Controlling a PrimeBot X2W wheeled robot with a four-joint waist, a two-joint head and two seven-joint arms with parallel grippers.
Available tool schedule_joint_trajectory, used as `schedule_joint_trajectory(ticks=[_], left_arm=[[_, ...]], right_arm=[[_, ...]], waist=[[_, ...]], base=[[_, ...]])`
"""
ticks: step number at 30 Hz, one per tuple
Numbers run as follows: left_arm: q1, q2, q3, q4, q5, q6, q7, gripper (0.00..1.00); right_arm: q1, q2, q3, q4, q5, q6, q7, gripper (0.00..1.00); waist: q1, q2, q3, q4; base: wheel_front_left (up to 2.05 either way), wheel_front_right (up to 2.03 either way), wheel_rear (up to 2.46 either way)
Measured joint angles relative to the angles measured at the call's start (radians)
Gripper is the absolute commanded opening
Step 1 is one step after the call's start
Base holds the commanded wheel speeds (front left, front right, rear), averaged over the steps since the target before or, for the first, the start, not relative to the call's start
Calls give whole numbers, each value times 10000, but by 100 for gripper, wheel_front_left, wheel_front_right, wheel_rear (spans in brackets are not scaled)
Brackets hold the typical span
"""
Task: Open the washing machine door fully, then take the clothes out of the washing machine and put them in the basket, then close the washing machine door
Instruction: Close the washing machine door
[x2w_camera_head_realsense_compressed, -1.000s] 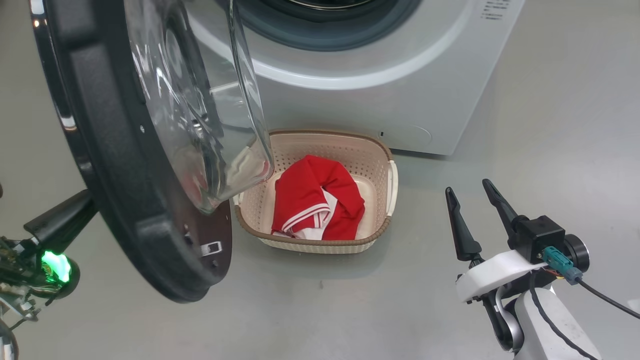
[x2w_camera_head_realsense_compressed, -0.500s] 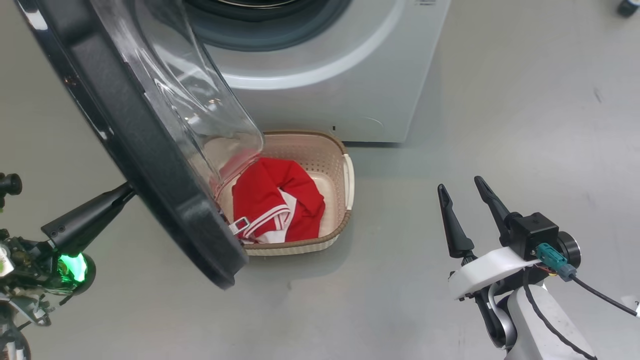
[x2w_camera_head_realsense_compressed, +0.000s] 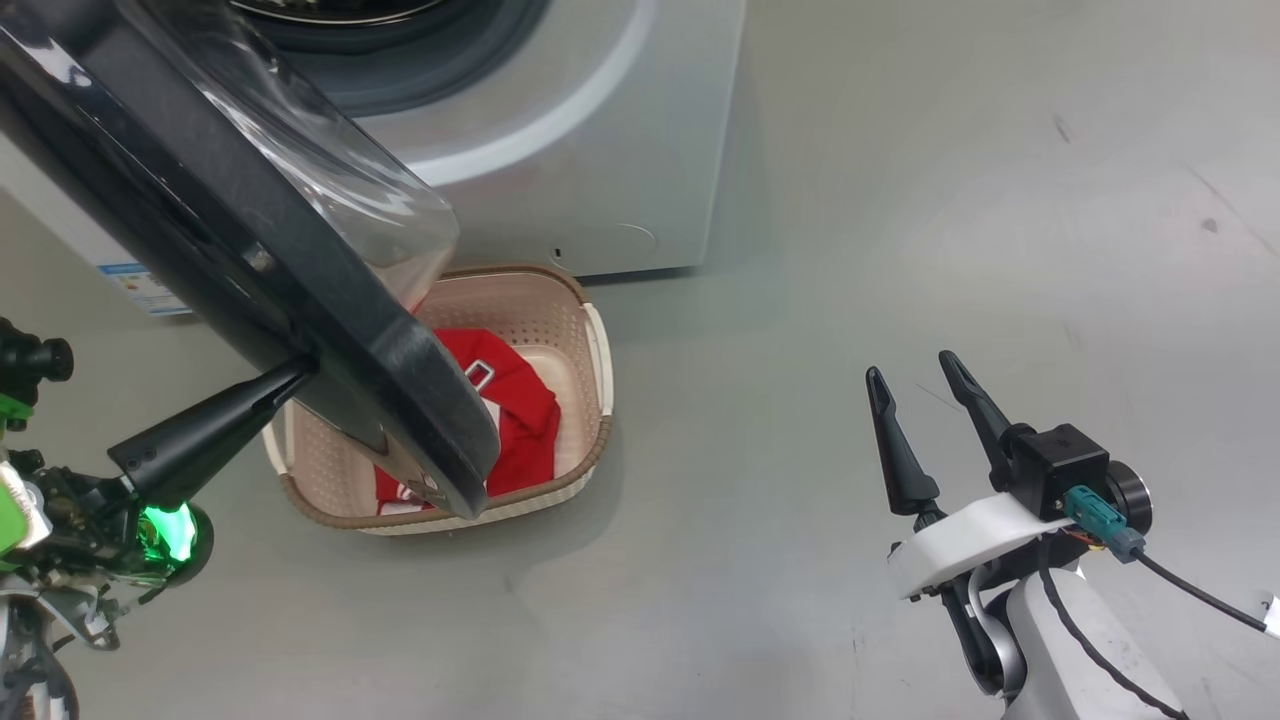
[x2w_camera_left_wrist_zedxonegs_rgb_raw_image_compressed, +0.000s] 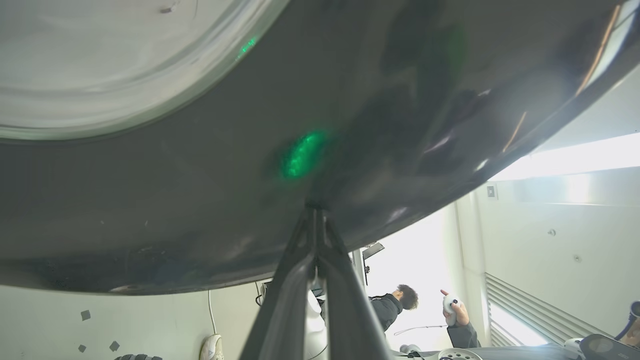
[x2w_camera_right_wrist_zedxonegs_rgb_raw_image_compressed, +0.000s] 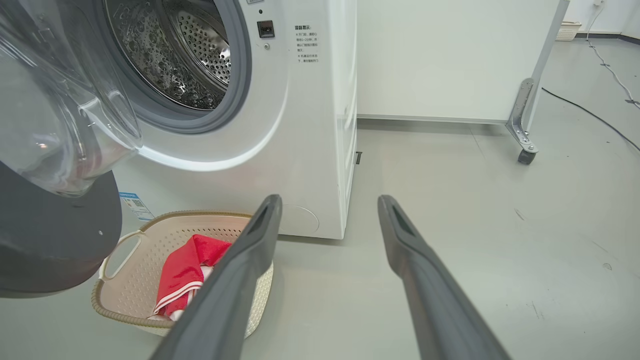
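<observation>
While my left gripper (x2w_camera_head_realsense_compressed: 296, 372) has its two long dark fingers pressed flat together with nothing between them, their joined tip rests against the outer face of the large round glossy black washing machine door (x2w_camera_head_realsense_compressed: 300, 270), at eight o'clock in the head view. The left wrist view shows that same tip touching the dark door surface, with a green glow (x2w_camera_left_wrist_zedxonegs_rgb_raw_image_compressed: 302, 155) reflected just above it.

The door stands part-way open from the big white front-loading washing machine (x2w_camera_head_realsense_compressed: 600, 150) at twelve o'clock. Its bulging clear glass window (x2w_camera_head_realsense_compressed: 340, 190) faces the opening, and its lower edge overhangs the cream-white perforated plastic basket (x2w_camera_head_realsense_compressed: 540, 320).

The basket sits on the grey floor (x2w_camera_head_realsense_compressed: 800, 300) just in front of the machine. The red fabric clothes with white-striped trim (x2w_camera_head_realsense_compressed: 515, 420) lie inside it.

In the right wrist view the perforated steel drum (x2w_camera_right_wrist_zedxonegs_rgb_raw_image_compressed: 185, 60) shows at eleven o'clock.

My right gripper (x2w_camera_head_realsense_compressed: 909, 364), at four o'clock in the head view, has its fingers spread apart, holds nothing and is well apart from the basket.
</observation>
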Motion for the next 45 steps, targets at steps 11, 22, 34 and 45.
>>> schedule_joint_trajectory(ticks=[11,22,34,45], left_arm=[[-826,2,-86,84,2,616,-267,0],[-2220,2,-13,414,17,1388,-886,0],[-3862,-19,79,1206,190,1710,-1689,0],[-5096,-56,217,2295,414,1793,-2587,0]], right_arm=[[-295,38,123,-213,96,-4,-2,100],[-471,52,244,-487,430,-81,-6,100],[-860,59,702,-876,1072,-184,-50,100],[-1091,69,1074,-991,1254,-353,-58,100]], waist=[[0,0,351,-889],[0,0,883,-1708],[1,0,1583,-2465],[0,0,1944,-3080]], base=[[0,0,0],[0,0,0],[0,0,0],[0,0,0]])
